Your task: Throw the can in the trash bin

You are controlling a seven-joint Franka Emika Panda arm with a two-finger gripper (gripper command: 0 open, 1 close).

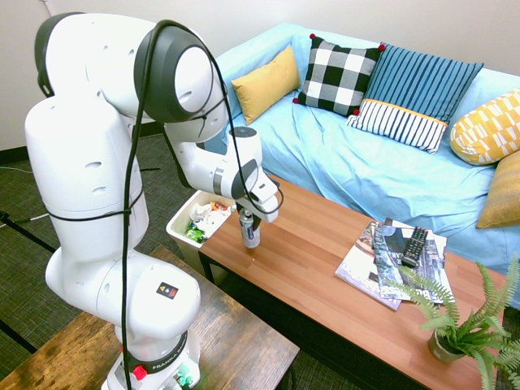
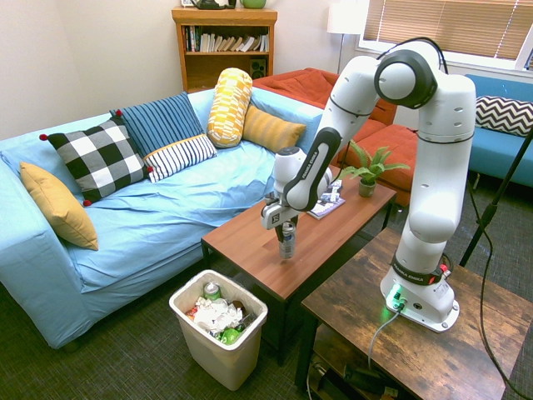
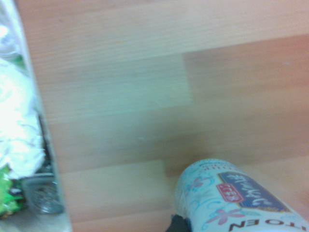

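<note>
Gripper (image 2: 285, 225) over the coffee table, pointing down, jaws closed in on the can (image 2: 287, 241) near its top; no wide opening, can sits between the fingers; can upright, directly below the gripper, its base at the tabletop, whether touching or just above cannot tell; wrist view shows the can's pale label with blue and red patches, pink flowers, dark lettering.

Under the jaws, the coffee table (image 2: 257, 242), brown wood, striped in planks; just beside the jaws, off the table's near end, the trash bin (image 2: 234, 360), cream, rim lower than the tabletop; in it white crumpled paper (image 2: 218, 316), a green can (image 2: 211, 291), green wrapper (image 1: 194, 232), some red bits; bin apart from the held can.

Farther from the jaws, along the table, magazines (image 1: 382, 264) with a black remote (image 1: 414, 246) on top; past those, at the table's far end, a potted fern (image 1: 445, 345).

Alongside the table, across from the arm's base, the sofa (image 1: 325, 142) under a light blue cover; on it a plain yellow cushion (image 1: 266, 84), black and white checked cushion (image 1: 338, 75), blue striped cushion (image 1: 416, 96), yellow and white patterned cushion (image 2: 229, 108), mustard cushion (image 2: 272, 127); well beyond the jaws, a wooden bookshelf (image 2: 223, 50) with books (image 2: 229, 42).
</note>
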